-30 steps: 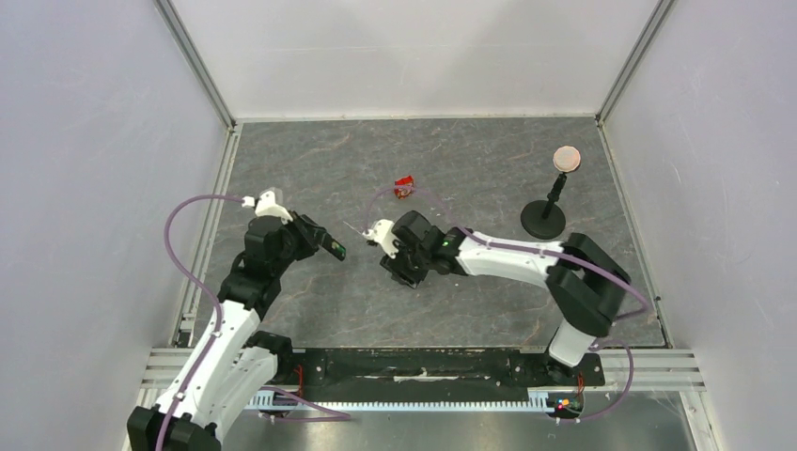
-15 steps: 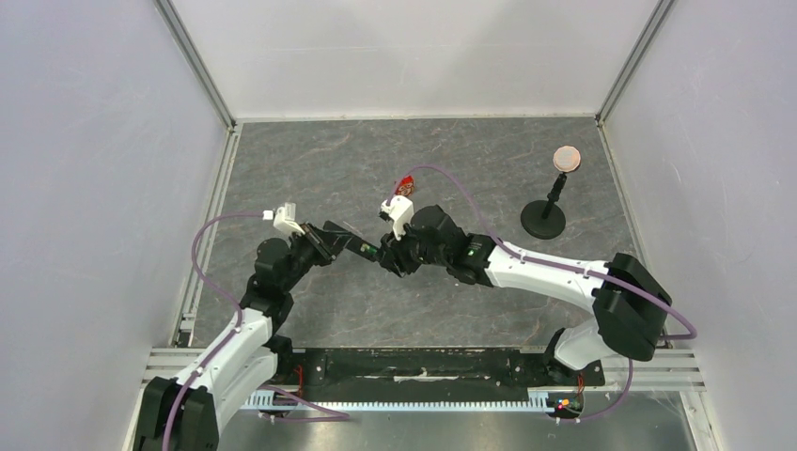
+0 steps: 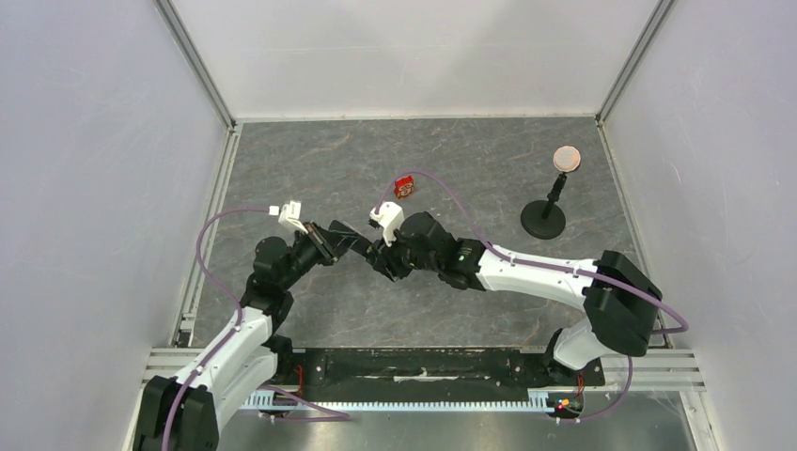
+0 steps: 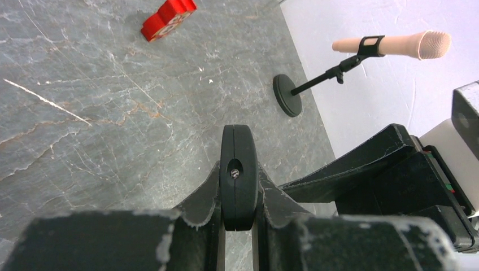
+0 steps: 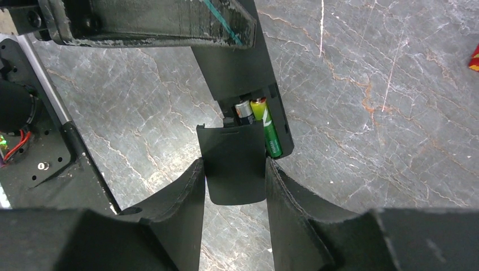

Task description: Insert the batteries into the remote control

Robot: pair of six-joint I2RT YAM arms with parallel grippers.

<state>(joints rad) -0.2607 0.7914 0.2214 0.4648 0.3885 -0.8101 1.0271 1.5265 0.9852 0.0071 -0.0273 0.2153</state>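
My left gripper is shut on the remote control and holds it off the table. The left wrist view shows the remote end-on between the fingers. In the right wrist view the remote has its compartment open. In it lie the two batteries, the bright green one and the dark one with a pale end. My right gripper is shut on a flat black battery cover, whose far edge sits at the compartment. In the top view the right gripper meets the remote's end.
A small red-and-white box lies on the table behind the grippers and shows in the left wrist view. A black round-based stand with a tan microphone stands at the right. Grey walls enclose the table.
The left gripper with the remote has moved right toward the middle. The right arm has swung up and left, and its gripper now meets the remote's end.
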